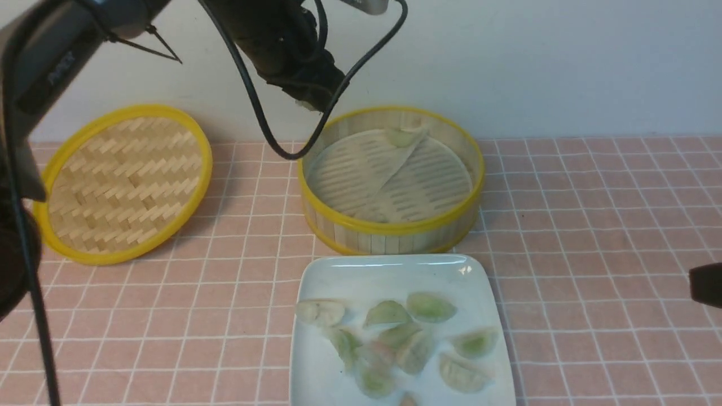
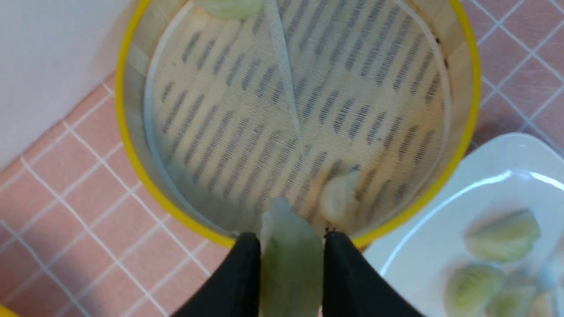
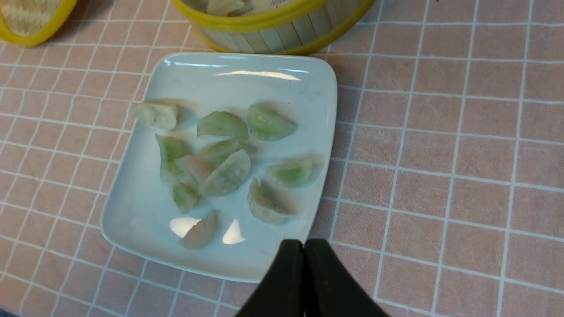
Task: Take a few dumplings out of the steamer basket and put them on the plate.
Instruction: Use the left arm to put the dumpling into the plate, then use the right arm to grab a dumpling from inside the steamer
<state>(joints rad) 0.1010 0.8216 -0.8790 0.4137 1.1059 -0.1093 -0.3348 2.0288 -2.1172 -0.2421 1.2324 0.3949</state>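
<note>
Pink grid tablecloth point(image 1: 592, 225) w/ white wall point(image 1: 564, 67) behind; L fingers point(image 2: 233, 277) pinch dumpling point(image 2: 291, 259), R fingers point(image 3: 286, 277) pressed together.

Glossy white plate point(image 1: 350, 276), bamboo steamer basket point(image 1: 389, 239), perhaps cloth liner point(image 1: 350, 169), translucent dumplings point(image 1: 431, 306)

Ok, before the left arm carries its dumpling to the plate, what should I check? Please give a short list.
1. Left gripper has a dumpling between its jaws: ok.
2. Grip firm enough for the carry: cannot tell.
3. Held dumpling is above the steamer basket rim: ok.
4. Plate has bare space on the basket side: ok.
5. Right gripper, jaws shut, is off that bare space: ok.
6. Basket has more to move: ok, a far-wall dumpling and a near-wall dumpling.
</note>
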